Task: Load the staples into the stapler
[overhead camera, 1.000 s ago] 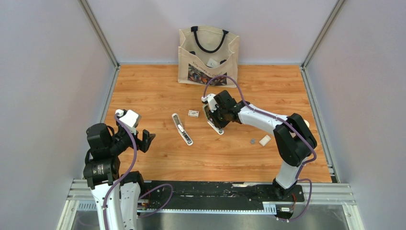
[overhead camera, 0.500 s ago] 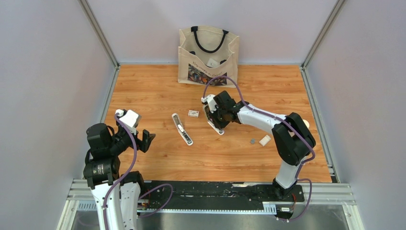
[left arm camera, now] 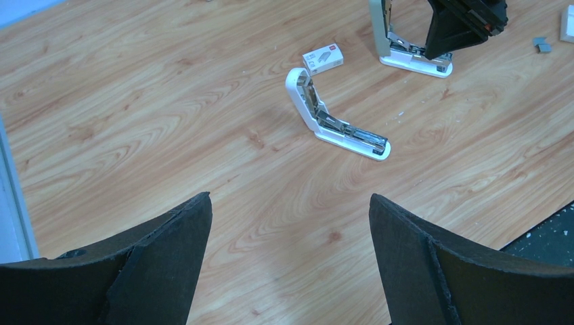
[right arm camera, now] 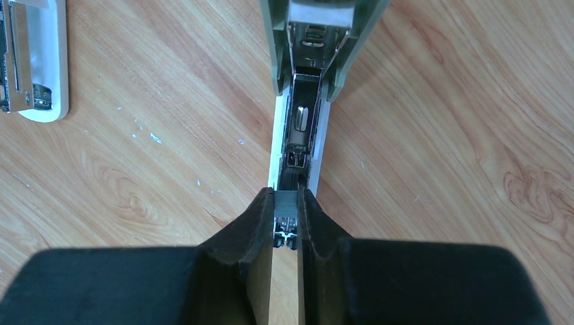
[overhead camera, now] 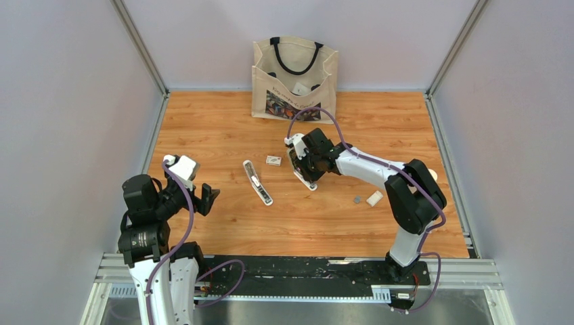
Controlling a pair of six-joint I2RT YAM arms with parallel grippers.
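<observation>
The step in hand is the loading itself. The right pincer (right arm camera: 286,200) is clamped tight on the staples (right arm camera: 285,211) - a short grey strip pinched between its two black fingers - and holds them at the near end of the green stapler (overhead camera: 306,180), whose lid is swung up and away from its white base. In the right wrist view the magazine channel (right arm camera: 298,128) runs straight ahead of the strip, roughly in line with it. Whether the strip already sits in the channel or hangs just above its end is hard to tell from this angle.

The left pincer (left arm camera: 290,203) stands wide apart and holds nothing. It hovers over the counter (overhead camera: 223,128) near the left edge, well apart from both staplers. A second, white stapler (left arm camera: 333,124) lies open between the two arms, with a small staple box (left arm camera: 323,58) just beyond it.

The next move probably calls for lowering the strip squarely into the channel, legs down, and only then letting go. The fit is narrow, so any tilt could leave the strip riding on the rail - and the lid would then need closing.
</observation>
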